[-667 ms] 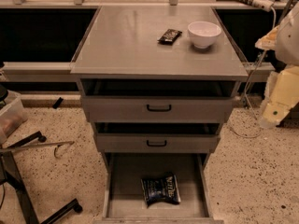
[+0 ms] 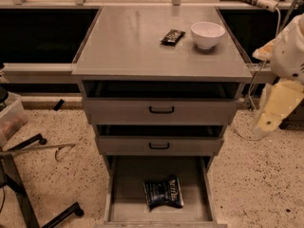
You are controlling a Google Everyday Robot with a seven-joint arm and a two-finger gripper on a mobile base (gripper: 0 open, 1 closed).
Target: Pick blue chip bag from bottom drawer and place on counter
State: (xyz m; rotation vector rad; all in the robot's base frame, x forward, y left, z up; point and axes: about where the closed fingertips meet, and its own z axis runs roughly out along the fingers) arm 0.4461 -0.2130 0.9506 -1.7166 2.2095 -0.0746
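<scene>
The blue chip bag [image 2: 164, 193] lies crinkled on the floor of the open bottom drawer [image 2: 128, 194], near its front centre. The counter [image 2: 133, 42] is the flat grey top of the cabinet. My arm hangs at the right edge of the view, beside the cabinet. Its white upper part is above the counter's height, and its cream lower part ends in the gripper [image 2: 262, 126] a little above the height of the counter. The gripper is far from the bag, up and to the right of it, and holds nothing that I can see.
A white bowl [image 2: 207, 34] and a small black wrapper packet [image 2: 172, 36] sit on the counter's far right. Two upper drawers with black handles [image 2: 161, 110] stand slightly open above the bottom drawer. Chair legs [image 2: 28, 175] and a plastic bin [image 2: 9, 118] stand at the left.
My arm at the right has shifted slightly down and to the left. The bag, drawers and counter items have not moved.
</scene>
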